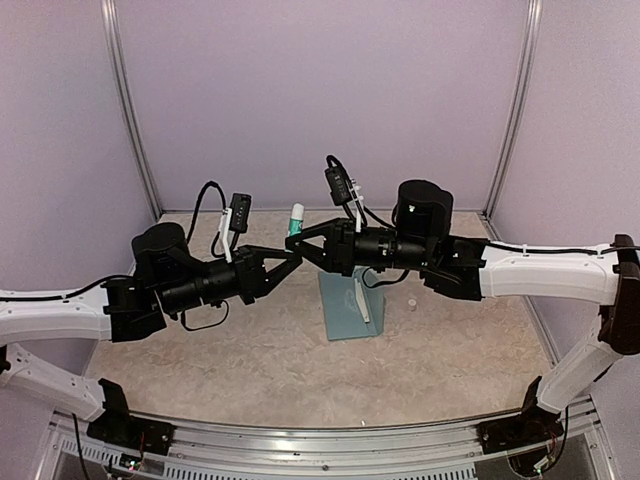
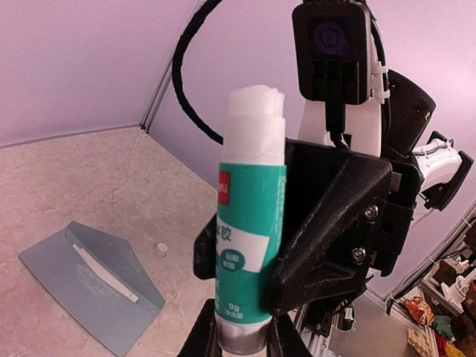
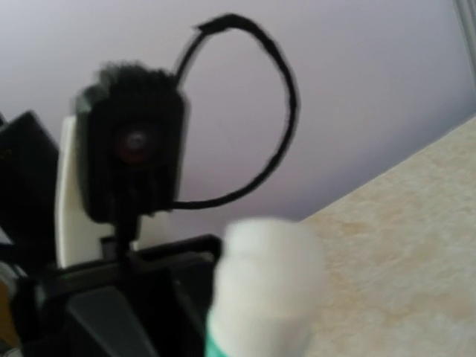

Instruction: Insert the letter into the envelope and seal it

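Nearest, the left gripper (image 2: 242, 338) is closed on the base of the green-and-white plastic glue stick (image 2: 249, 216). The right gripper (image 2: 249, 264) flanks its tube; whether it presses we cannot tell. Beyond the stick, the flat teal-blue paper envelope (image 2: 67, 279) lies on the beige table (image 1: 250, 350), flap open, partly hidden from above.

The teal-blue envelope (image 1: 340, 315) lies flat, its triangular flap folded open.
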Robot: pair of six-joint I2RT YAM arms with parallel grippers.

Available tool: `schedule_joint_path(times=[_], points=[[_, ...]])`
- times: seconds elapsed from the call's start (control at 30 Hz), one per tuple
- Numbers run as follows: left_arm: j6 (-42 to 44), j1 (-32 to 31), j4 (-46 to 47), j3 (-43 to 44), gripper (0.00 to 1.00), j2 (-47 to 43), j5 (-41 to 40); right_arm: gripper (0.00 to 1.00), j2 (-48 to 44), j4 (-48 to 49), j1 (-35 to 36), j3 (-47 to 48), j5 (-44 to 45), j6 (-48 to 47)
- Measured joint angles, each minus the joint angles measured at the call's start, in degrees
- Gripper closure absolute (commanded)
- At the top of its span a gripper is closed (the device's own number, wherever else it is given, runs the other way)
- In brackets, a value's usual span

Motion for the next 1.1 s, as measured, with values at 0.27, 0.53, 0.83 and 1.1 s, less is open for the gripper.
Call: schedule_joint_path(times=[0.27,0.53,0.83,1.1], points=[[-0.02,0.94,-0.59,0.00,0.45,0.46,2.10,0.93,0.04,-0.04,-0.59,0.02,-1.81,-0.74],[-0.13,3.89,-6.32,1.16,0.27,-0.98,4.83,0.93,-2.21,-8.07,-4.55,0.00,-1.79,-7.23],[-2.62,4.48,-7.13,7.91,0.30,1.05,8.07,0.93,-4.52,-15.65,-4.68,-0.07,-6.54,-13.33],[-3.89,4.50,-7.17,8.92,0.34,5.31,10.95,0.93,-5.14,-16.85,-4.52,-0.15,-9.35,-14.91]])
